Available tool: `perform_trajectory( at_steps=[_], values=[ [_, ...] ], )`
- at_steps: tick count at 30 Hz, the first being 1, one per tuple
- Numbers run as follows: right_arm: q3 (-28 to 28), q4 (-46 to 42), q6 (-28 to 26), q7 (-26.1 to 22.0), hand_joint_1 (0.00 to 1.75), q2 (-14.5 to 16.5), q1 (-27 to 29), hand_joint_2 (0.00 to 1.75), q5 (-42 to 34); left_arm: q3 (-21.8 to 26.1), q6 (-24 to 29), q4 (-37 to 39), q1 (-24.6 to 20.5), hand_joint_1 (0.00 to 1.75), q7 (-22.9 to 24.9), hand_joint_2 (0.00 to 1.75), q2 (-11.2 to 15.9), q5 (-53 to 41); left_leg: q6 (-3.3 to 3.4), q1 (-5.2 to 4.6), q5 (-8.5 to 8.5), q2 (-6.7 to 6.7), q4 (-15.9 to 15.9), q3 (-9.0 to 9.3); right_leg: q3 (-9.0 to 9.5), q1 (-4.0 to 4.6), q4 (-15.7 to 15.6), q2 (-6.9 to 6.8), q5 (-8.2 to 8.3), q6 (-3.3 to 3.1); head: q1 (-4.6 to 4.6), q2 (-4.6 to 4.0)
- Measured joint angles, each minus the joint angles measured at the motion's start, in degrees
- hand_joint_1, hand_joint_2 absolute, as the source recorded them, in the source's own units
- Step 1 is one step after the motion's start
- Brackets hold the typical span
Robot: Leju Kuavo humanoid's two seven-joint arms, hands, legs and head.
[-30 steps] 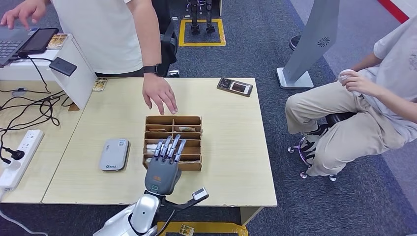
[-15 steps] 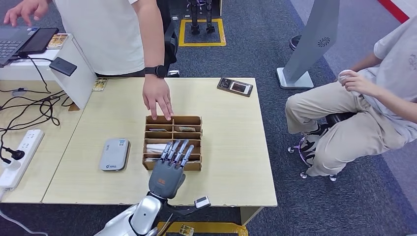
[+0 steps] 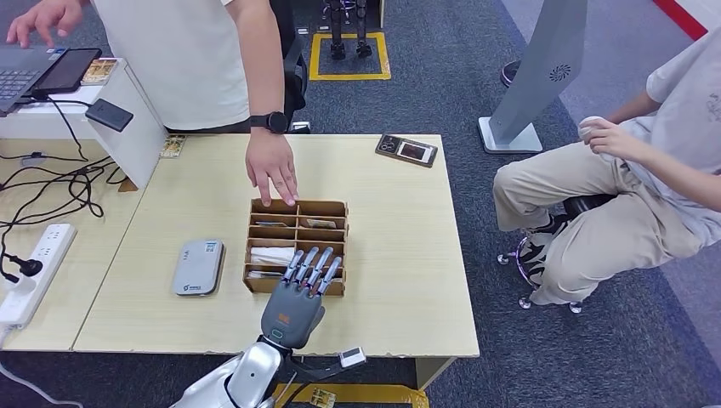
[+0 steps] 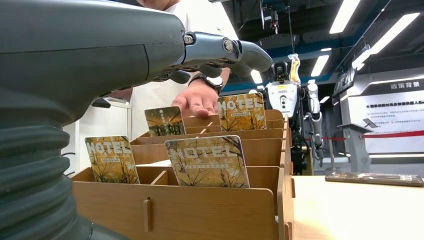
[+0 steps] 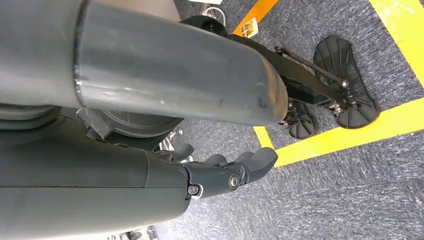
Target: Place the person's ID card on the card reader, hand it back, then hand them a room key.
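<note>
Upright, yellow HOTEL key cards point(image 4: 207, 161) (tree-printed) fill slots.

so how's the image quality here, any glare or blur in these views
Head view: even light, sharp, soft shadows under the wooden card box. Left wrist view: bright ceiling strip lights glare, the near left hand is soft, the hotel cards are readable. Right wrist view: the close right hand is dim, the carpet is crisp.

Power strip point(image 3: 34, 270) — laptop point(image 3: 19, 76) — phone point(image 3: 406, 150)
</note>
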Motion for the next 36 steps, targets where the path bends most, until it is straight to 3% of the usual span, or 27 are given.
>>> perform_trajectory(
  at_steps=[13, 24, 36],
  values=[
    [0.09, 0.0, 0.69, 0.0, 0.0, 0.0, -0.05, 0.0, 0.0, 1.62, -0.01, 0.58, 0.17, 0.0, -2.79, 1.75, -2.16, 0.01, 0.0, 0.0, 0.0, -0.01, 0.0, 0.0, 0.01, 0.0, 0.0, -0.01, 0.0, 0.0, -0.01, 0.01],
    [0.61, 0.0, 1.21, -0.01, 0.0, 0.0, -0.25, 0.0, 0.0, 8.01, -2.91, 2.95, -1.14, 0.0, -7.03, 1.75, -4.67, 0.01, 0.0, 0.0, 0.0, 0.0, 0.0, 0.01, 0.01, 0.0, 0.01, 0.0, 0.02, 0.01, -0.01, 0.01],
    [1.8, 0.0, 1.96, 0.0, 0.0, 0.0, -0.92, 0.0, 0.0, 10.97, -4.52, 5.64, -2.41, 0.0, -7.9, 1.75, -6.76, 0.01, 0.0, -0.01, 0.0, 0.0, 0.0, 0.01, 0.01, 0.0, 0.0, 0.0, 0.02, 0.01, 0.01, 0.01]
  ],
)
